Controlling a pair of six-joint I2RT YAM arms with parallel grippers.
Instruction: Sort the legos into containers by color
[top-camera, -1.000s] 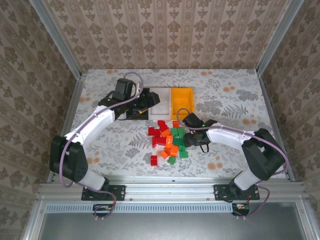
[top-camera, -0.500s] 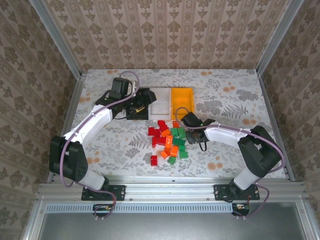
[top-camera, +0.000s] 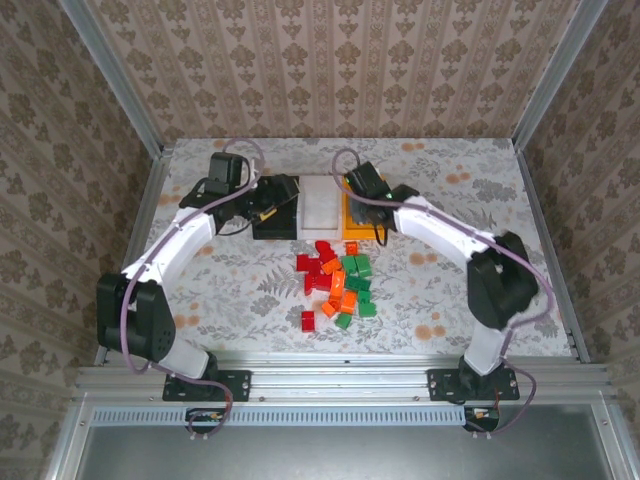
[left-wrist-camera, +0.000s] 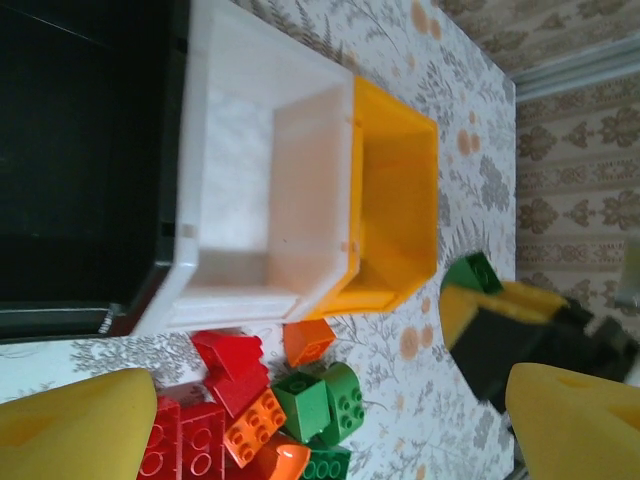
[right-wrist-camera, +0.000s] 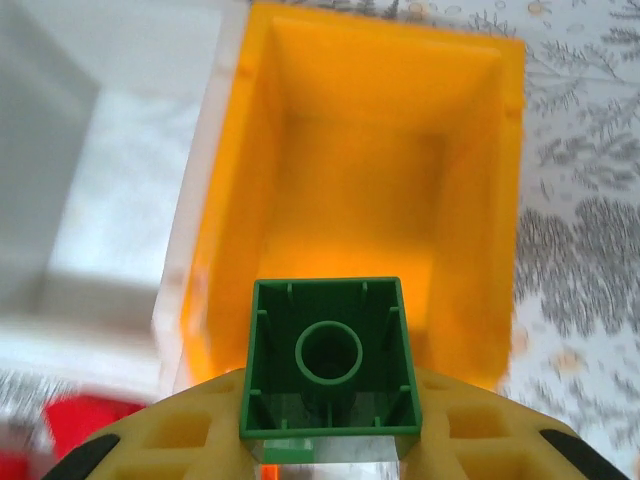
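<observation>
The legos (top-camera: 335, 280) lie in a loose pile of red, orange and green bricks at mid-table, and the nearest ones (left-wrist-camera: 300, 400) lie in front of the bins. My left gripper (top-camera: 280, 205) hangs open and empty over the black bin (top-camera: 272, 222). Beside it stand the white bin (top-camera: 318, 205) and the yellow-orange bin (top-camera: 364, 205). My right gripper (top-camera: 358, 190) is shut on a green brick (right-wrist-camera: 330, 360) and hovers at the near end of the yellow-orange bin (right-wrist-camera: 370, 180). The same held green brick (left-wrist-camera: 475, 272) appears in the left wrist view.
The three bins stand side by side at the back centre of the flowered table (top-camera: 450, 270). A metal frame (top-camera: 145, 200) and patterned walls close in the table on three sides. The white bin (left-wrist-camera: 260, 190) looks empty inside.
My right gripper has lifted from the pile and swung back to the yellow-orange bin with the green brick in it. The left arm has drawn slightly back and left.
</observation>
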